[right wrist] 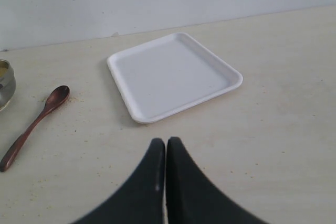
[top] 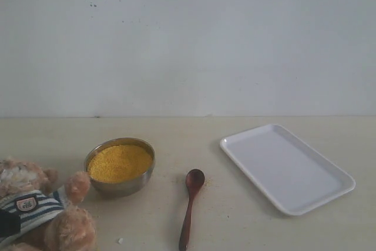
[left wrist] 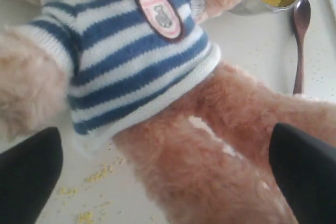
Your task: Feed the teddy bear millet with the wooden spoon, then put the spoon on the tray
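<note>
The teddy bear (top: 36,208) in its striped shirt lies at the front left corner of the table. My left gripper (left wrist: 168,179) is open, its dark fingers (left wrist: 27,174) spread wide on either side of the bear's (left wrist: 131,61) legs. The steel bowl of yellow millet (top: 119,163) stands just right of the bear. The wooden spoon (top: 190,204) lies flat on the table between the bowl and the white tray (top: 288,168), with its bowl end pointing away. My right gripper (right wrist: 166,144) is shut on nothing, hovering over bare table in front of the tray (right wrist: 173,74), to the right of the spoon (right wrist: 34,124).
Loose millet grains (left wrist: 100,174) are scattered on the table beside the bear. A plain white wall runs along the back edge of the table. The steel bowl (right wrist: 4,85) sits at the edge of the right wrist view.
</note>
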